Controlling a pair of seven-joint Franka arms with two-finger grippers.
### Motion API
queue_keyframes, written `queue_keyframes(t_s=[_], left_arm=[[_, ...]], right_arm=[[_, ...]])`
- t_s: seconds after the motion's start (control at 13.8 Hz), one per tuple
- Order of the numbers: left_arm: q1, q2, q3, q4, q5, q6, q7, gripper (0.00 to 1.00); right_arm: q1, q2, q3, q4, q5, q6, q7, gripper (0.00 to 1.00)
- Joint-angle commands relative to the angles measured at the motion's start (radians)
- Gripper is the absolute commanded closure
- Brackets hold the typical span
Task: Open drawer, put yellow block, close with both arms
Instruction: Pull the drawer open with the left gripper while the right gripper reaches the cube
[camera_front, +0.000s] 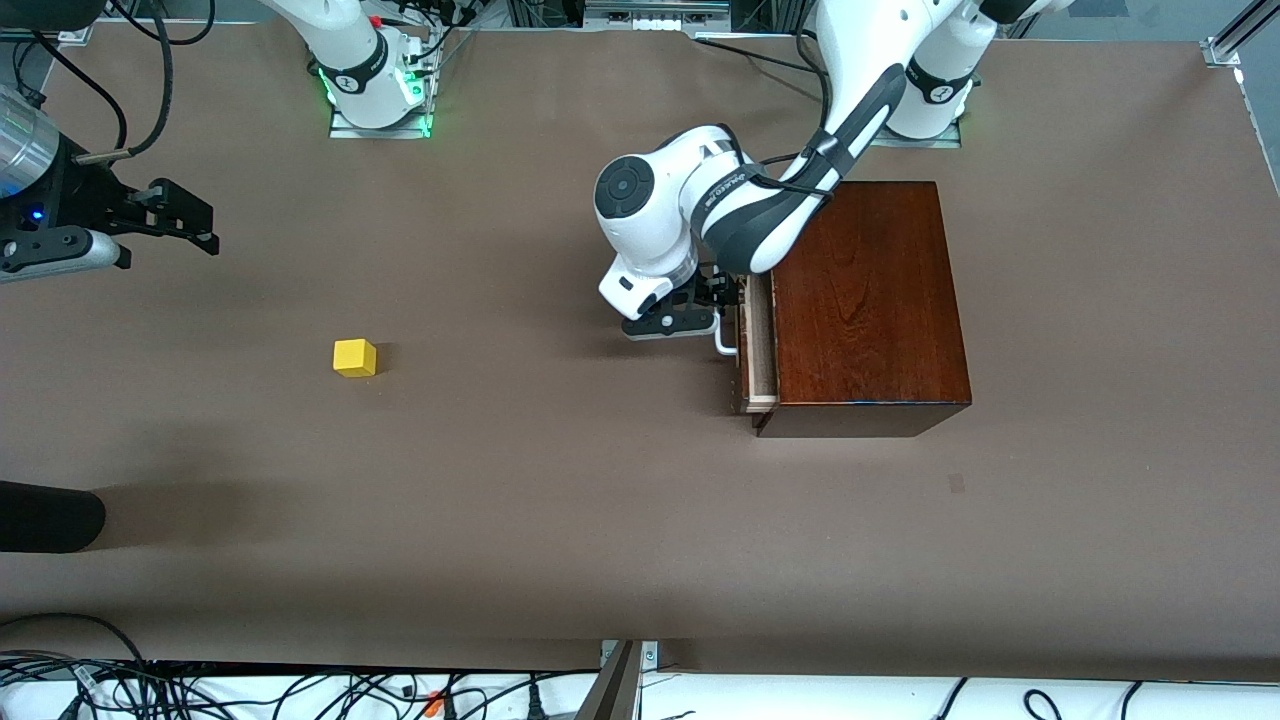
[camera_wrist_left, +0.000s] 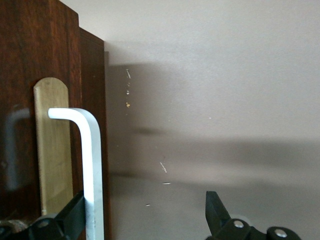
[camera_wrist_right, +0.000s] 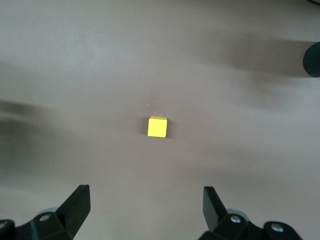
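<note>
Pulling the drawer, barely open, the left gripper hooks spread fingers around its handle; a straight pull avoids jamming. Right gripper waits open above the yellow block.

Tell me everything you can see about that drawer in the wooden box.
The drawer is a pale wood tray with a dark reddish-brown front, pulled out only slightly from the glossy mahogany box. A white bar handle stands out from its front. The left tool is at that handle, its open fingers set either side of the bar. Nothing shows inside.
</note>
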Motion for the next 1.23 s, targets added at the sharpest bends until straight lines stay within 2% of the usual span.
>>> queue_keyframes(t_s=[0.0, 0.43, 0.94, 1.16], left_arm=[[-0.046, 0.075, -0.014, 0.089, 0.003, 0.028, -0.045, 0.00], [-0.080, 0.107, -0.012, 0.149, 0.002, 0.027, -0.069, 0.00], [-0.123, 0.146, -0.011, 0.227, -0.018, 0.025, -0.091, 0.00], [-0.134, 0.155, -0.011, 0.251, -0.018, 0.025, -0.098, 0.00]], right_arm=[[0.000, 0.023, 0.001, 0.019, 0.004, 0.005, 0.001, 0.00], [0.004, 0.097, 0.007, 0.019, 0.001, 0.032, -0.002, 0.00], [0.004, 0.230, 0.007, 0.005, 0.016, 0.060, 0.001, 0.00], [0.004, 0.245, 0.008, -0.091, 0.067, 0.164, 0.001, 0.00]])
